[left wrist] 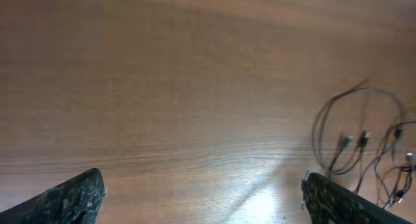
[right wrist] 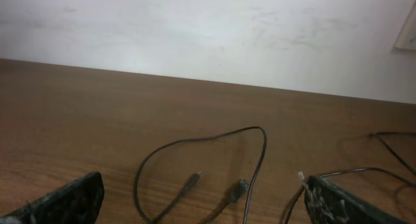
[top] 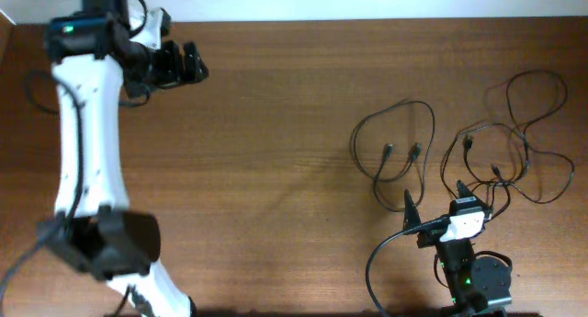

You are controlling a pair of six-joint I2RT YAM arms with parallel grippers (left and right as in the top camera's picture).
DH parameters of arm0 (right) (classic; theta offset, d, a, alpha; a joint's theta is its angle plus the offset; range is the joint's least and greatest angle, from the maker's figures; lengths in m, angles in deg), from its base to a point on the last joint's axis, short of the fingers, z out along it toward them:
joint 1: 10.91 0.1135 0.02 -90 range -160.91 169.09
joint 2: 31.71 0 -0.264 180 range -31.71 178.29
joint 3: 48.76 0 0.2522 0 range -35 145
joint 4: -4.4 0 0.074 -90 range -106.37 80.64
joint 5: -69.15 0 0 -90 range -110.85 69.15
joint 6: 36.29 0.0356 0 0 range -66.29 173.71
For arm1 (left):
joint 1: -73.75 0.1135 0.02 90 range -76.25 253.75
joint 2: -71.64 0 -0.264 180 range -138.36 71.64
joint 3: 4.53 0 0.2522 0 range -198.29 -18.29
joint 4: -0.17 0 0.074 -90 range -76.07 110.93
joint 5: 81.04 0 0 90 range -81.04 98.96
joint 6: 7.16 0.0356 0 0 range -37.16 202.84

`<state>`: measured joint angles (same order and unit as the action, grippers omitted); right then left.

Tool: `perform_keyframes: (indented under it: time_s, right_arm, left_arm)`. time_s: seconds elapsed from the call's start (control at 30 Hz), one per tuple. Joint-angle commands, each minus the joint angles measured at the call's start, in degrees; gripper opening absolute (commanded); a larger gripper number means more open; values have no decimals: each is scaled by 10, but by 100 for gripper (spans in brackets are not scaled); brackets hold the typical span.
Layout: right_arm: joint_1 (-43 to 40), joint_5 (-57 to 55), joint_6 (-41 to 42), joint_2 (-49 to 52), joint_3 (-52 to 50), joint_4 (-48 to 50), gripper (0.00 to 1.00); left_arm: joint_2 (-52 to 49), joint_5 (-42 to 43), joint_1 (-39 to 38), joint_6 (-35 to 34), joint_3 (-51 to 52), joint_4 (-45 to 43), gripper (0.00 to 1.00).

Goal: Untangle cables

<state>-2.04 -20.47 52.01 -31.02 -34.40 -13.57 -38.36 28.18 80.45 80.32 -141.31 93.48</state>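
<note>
One cable [top: 407,103] lies as a free loop on the right of the table [top: 276,170], the other cables [top: 519,133] beside it look knotted, and the left claw [top: 188,64] and right claw [top: 435,199] gape empty.

One looped cable [top: 413,152] lay on the table [top: 276,170], right of centre, just left of the tangled cables [top: 520,133].
</note>
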Motion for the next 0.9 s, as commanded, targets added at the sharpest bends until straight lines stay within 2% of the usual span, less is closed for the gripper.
perform_keyframes:
  time_s: [0.0, 0.27, 0.43, 0.6, 0.87]
  right_arm:
    - [-3, 5, 2, -5, -3, -3, 98]
    - [-3, 5, 2, -5, -3, -3, 98]
    - [-3, 5, 2, -5, -3, -3, 98]
    - [-3, 5, 2, -5, -3, -3, 98]
    - [-3, 5, 2, -5, -3, -3, 99]
  left_arm:
    - [85, -2, -3, 13, -8, 0, 99]
    - [230, -2, -3, 13, -8, 1, 99]
    - [247, -2, -3, 13, -8, 1, 99]
    - [258, -71, -8, 31, -7, 38, 99]
    - [253, -71, -73, 87, 29, 51, 99]
